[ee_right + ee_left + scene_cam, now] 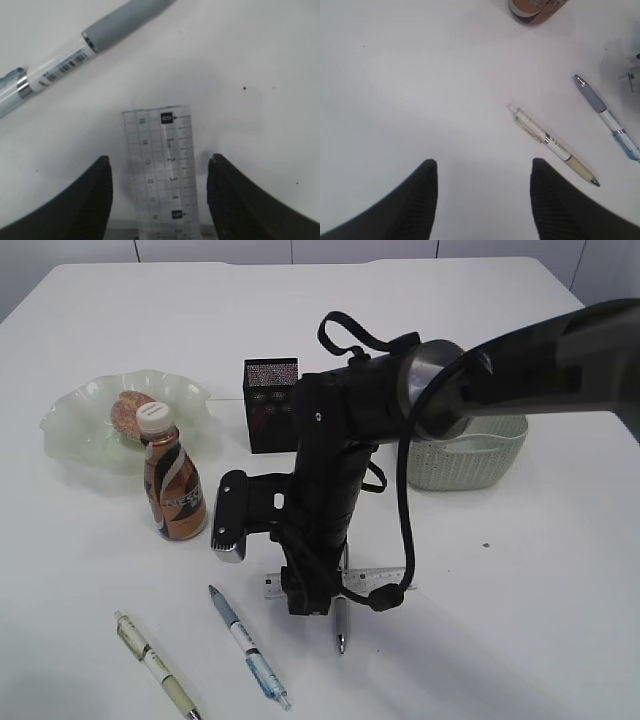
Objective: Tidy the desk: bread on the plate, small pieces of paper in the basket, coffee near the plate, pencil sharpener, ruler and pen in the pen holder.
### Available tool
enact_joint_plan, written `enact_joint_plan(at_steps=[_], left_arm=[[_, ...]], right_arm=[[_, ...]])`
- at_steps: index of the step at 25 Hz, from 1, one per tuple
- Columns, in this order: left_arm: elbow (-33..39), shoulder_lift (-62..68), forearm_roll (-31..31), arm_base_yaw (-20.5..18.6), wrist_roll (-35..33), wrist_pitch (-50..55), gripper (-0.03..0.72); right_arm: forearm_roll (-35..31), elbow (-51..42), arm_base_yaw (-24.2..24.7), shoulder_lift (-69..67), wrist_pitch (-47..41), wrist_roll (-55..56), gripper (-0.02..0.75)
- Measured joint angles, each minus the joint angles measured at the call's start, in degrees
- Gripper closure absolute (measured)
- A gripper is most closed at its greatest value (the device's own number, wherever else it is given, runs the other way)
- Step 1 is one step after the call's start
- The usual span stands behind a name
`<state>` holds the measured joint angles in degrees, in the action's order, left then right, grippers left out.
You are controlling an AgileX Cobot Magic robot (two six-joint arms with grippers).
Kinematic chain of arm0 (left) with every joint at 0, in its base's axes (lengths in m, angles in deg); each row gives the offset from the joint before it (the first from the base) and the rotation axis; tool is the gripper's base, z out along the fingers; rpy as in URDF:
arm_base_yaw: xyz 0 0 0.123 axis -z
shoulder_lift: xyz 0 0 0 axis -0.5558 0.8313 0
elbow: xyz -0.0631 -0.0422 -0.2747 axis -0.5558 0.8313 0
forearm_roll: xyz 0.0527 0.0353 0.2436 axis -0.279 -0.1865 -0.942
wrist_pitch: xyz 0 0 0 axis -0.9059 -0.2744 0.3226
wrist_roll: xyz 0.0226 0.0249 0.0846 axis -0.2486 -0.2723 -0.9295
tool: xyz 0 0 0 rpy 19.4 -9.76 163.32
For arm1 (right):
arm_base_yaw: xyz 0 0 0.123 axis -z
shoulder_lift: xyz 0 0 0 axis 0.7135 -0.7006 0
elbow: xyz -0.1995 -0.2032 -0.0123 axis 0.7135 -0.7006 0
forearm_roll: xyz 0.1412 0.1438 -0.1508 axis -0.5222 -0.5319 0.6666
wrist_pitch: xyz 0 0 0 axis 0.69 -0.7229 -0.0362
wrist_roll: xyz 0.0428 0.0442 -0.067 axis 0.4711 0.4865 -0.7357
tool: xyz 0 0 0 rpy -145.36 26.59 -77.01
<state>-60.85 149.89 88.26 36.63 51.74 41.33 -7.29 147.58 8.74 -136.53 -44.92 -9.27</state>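
The left end effector point(482, 200) is released above bare bench point(420, 90), with the beige-grip pen point(552, 145) lying just to its right. The right end effector point(157, 200) is released and straddles the clear ruler point(162, 165), which lies across a pen. Risk: the thin, flat ruler may slip from the fingertips point(95, 200) on closure, or skew if they close off-centre.

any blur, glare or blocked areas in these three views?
Exterior view: sharp, soft shadows, but the right arm hides part of the ruler. Left wrist view: even light, pens crisp, claw fingers blurred. Right wrist view: ruler markings readable, grey-grip pen slightly soft, no glare.
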Motion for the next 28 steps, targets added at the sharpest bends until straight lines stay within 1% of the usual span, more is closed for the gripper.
enact_joint_plan(at_steps=[6,9,11,12,14,20,23,25,28], left_arm=[[0.0,0.0,0.0,0.0,0.0,0.0,0.255],[0.0,0.0,0.0,0.0,0.0,0.0,0.255],[0.0,0.0,0.0,0.0,0.0,0.0,0.255],[0.0,0.0,0.0,0.0,0.0,0.0,0.255],[0.0,0.0,0.0,0.0,0.0,0.0,0.255],[0.0,0.0,0.0,0.0,0.0,0.0,0.255],[0.0,0.0,0.0,0.0,0.0,0.0,0.255],[0.0,0.0,0.0,0.0,0.0,-0.09,0.255],[0.0,0.0,0.0,0.0,-0.11,-0.09,0.255]], right_arm=[[0.22,0.03,0.0,-0.65,0.22,0.01,0.309],[0.44,0.03,0.0,-0.65,0.22,0.01,0.371],[0.67,0.03,0.0,-0.65,0.22,0.01,0.439],[0.66,0.03,0.0,-0.65,0.22,0.01,0.457],[0.79,0.03,0.0,-0.65,0.22,0.01,0.468],[0.22,1.49,0.0,-0.12,-0.61,-0.03,0.468],[-2.45,2.01,0.96,2.4,-0.4,-1.18,0.468],[-5.45,1.98,2.62,4.89,-0.38,-2.59,0.469],[-13.84,1.98,7.16,8.24,-0.3,-5.84,0.469]])
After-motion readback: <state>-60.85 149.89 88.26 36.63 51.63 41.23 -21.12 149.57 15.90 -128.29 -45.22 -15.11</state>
